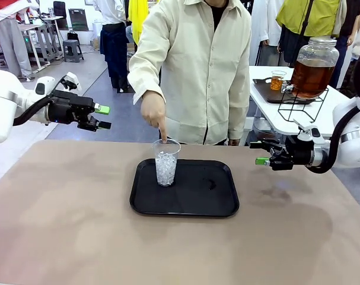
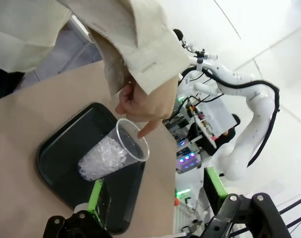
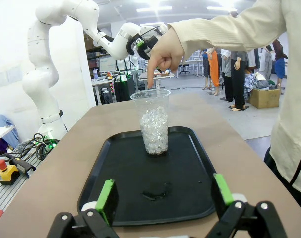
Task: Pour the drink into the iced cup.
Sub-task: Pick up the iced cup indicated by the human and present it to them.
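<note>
A clear cup (image 3: 153, 121) of ice stands near the far edge of the black tray (image 3: 190, 198) — a person's hand (image 3: 165, 52) points a finger at its rim. The right gripper (image 3: 165, 191) gapes to the right of the tray.

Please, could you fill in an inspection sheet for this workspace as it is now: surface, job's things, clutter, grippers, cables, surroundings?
Surface: brown table with a black tray in the middle.
Job's things: clear cup of ice, upright on the tray's left part; a person's hand points a finger at its rim. The drink is in a dispenser jar on a white side table, far right.
Clutter: one small mark on the tray, perhaps wet.
Grippers: left gripper and right gripper open, empty, in the air either side of the tray.
Cables: a black cable loops along each arm.
Surroundings: people standing behind.
</note>
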